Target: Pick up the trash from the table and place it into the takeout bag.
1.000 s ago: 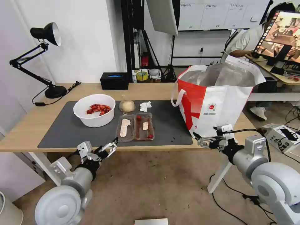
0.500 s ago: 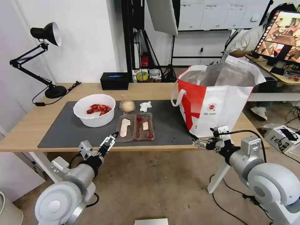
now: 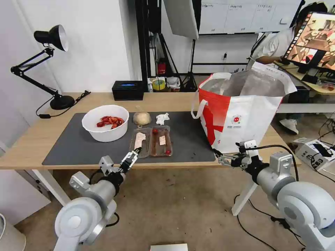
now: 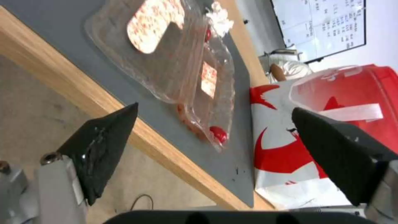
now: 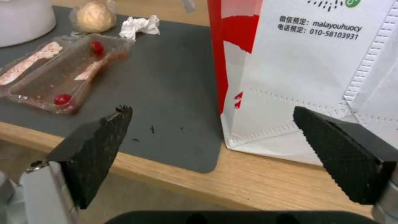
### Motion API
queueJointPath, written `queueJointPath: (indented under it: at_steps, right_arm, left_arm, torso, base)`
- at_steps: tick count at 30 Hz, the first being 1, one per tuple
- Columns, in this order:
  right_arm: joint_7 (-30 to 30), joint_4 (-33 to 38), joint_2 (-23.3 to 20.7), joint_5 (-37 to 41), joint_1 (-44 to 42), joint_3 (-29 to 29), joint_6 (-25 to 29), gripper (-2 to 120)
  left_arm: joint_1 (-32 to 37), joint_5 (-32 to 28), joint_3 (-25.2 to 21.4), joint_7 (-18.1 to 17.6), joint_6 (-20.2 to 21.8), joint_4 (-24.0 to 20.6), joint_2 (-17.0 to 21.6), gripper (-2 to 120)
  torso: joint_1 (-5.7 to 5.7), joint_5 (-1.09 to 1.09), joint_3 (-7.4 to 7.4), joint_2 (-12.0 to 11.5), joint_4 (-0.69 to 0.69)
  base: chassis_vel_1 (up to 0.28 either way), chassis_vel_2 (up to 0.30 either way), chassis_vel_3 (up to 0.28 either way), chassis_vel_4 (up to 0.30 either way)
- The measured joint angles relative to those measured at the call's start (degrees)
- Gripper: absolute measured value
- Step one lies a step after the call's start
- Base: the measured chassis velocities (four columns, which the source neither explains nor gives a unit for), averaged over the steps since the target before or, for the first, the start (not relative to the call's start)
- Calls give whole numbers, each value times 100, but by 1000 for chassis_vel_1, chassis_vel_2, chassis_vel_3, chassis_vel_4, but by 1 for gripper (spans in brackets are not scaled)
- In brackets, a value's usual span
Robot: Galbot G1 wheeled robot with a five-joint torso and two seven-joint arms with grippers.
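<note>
On the dark grey mat (image 3: pixel 87 146) lie four pieces of trash: one white bowl (image 3: pixel 105 122) with red shells inside, one wrapped bun (image 3: pixel 141 119), one crumpled tissue (image 3: pixel 162 118) and one clear clamshell tray (image 3: pixel 151 141) holding scraps. One takeout bag (image 3: pixel 240 115) stands at the mat's right end, mouth open. The left gripper (image 3: pixel 134 156), fingers spread, is at the mat's front edge before the tray. The right gripper (image 3: pixel 219 156), also spread, is near the mat's front right corner.

The left tool (image 3: pixel 134 156) covers the near end of the clamshell tray (image 3: pixel 151 141). The takeout bag (image 3: pixel 240 115) hides the counter's (image 3: pixel 31 143) far right corner.
</note>
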Motion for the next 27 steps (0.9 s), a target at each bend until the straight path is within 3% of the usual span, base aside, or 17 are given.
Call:
queueJointPath:
  at_steps: [10,27]
  right_arm:
    - [4,25,-15,-6,-80,63,-1,100]
    - [6,33,33,-36,-163,79,-2,100]
  left_arm:
    - [-418,7,326,-23,-8,438,-88,100]
    - [-661,-18,463,-41,-32,865,-167,100]
  torso:
    - [0,0,0,0,0]
    - [0,-1,0,0,0]
  base:
    - [0,0,0,0]
    - [0,0,0,0]
